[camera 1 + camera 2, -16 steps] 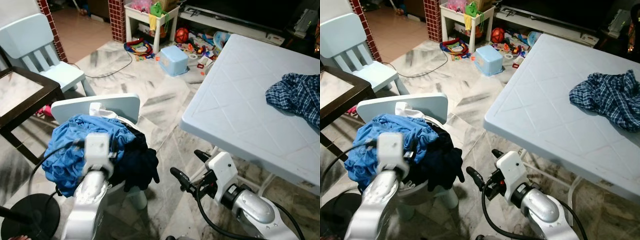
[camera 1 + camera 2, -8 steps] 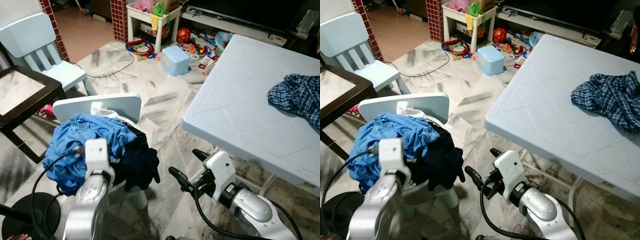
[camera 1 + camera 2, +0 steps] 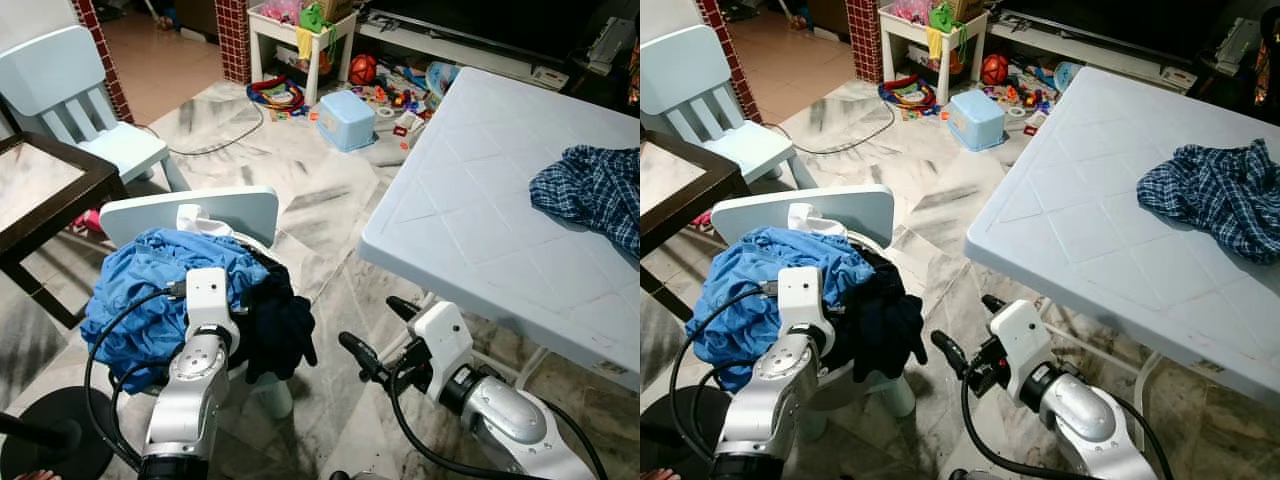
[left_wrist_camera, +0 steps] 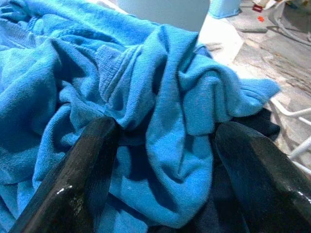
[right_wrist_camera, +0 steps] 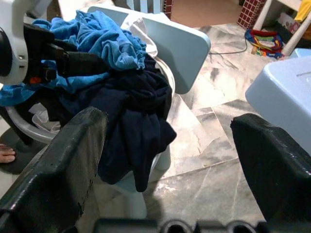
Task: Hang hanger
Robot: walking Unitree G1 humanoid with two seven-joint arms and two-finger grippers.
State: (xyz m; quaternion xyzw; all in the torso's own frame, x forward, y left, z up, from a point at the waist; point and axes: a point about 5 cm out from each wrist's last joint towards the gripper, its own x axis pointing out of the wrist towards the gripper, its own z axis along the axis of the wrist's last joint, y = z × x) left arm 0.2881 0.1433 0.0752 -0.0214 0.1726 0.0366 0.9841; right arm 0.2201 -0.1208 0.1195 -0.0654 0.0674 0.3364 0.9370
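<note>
No hanger can be made out; it may lie buried in the clothes [image 3: 150, 290] heaped on the chair [image 3: 190, 215]. Best dig gently, lifting the blue shirt [image 4: 146, 111] aside. The left gripper [image 4: 163, 145] has its jaws apart, pressed into that shirt. The right gripper [image 3: 380, 335] hangs empty over the floor, jaws wide.

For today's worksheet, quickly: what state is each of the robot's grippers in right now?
Left gripper: open, fingers spread around a fold of the blue garment, not closed on it.
Right gripper: open, holding nothing.
</note>
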